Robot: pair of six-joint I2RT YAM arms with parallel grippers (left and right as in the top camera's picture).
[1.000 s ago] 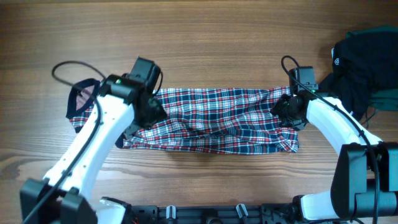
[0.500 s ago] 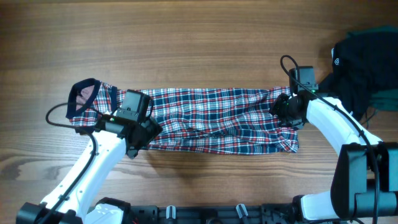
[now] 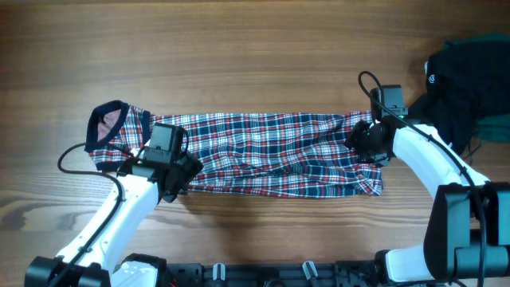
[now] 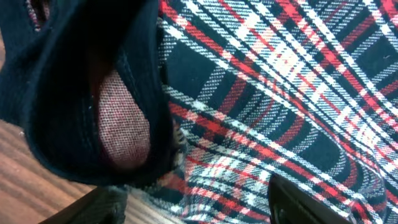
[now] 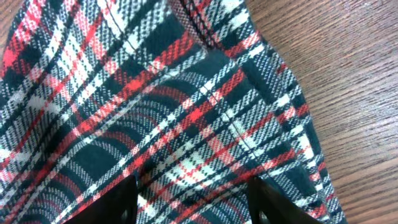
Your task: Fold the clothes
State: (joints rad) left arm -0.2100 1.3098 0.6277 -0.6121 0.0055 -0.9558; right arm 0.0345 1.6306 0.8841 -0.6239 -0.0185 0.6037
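Left gripper [image 3: 180, 180] and right gripper [image 3: 361, 143], jaws parted, sat at opposite ends of the plaid shirt [image 3: 279, 151], mid-frame.

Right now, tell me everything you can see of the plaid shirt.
The plaid shirt is soft woven cloth, checked red, navy and white, lying rumpled in a long band across the wooden table. Its navy collar, reddish inside, gapes open at the left end. The left gripper, jaws apart, sits over its lower left edge. The right gripper rests on its right end, though whether it pinches cloth is unclear.
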